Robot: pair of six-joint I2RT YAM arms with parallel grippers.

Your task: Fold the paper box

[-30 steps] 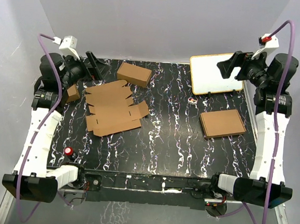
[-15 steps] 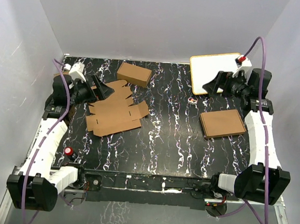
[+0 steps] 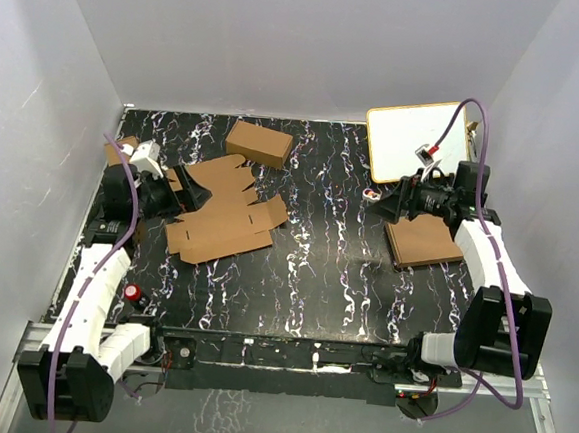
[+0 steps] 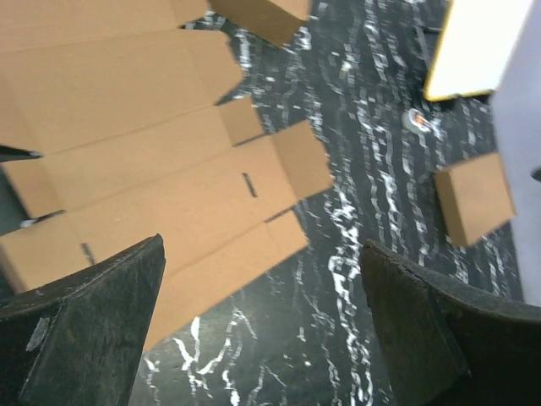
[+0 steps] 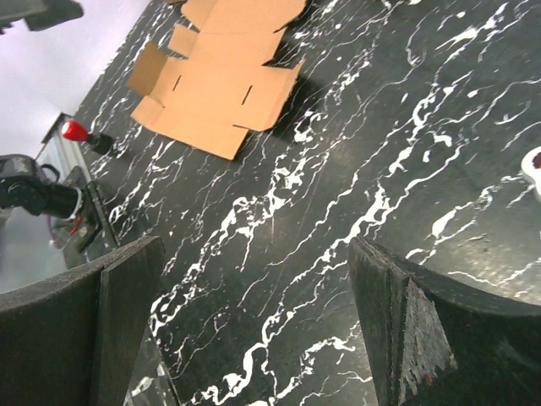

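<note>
The paper box (image 3: 220, 211) lies flat at centre left on the worktop (image 3: 315, 279); left end effector (image 4: 262, 254) and right end effector (image 5: 254, 254) gape wide, empty.

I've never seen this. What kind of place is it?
Probably a robot test booth: a left arm and right arm bolted to a black marbled table, plain white walls around it, and a flat paper box.

It looks like a robotics lab test cell: a black, white-veined tabletop (image 3: 315, 279) boxed in by plain pale walls (image 3: 283, 45), with a left arm (image 3: 89, 281) and a right arm (image 3: 487, 257) bolted along its near edge, purple cables (image 3: 492, 122) trailing from them, and a red button (image 3: 132, 291) near its near left corner.
</note>
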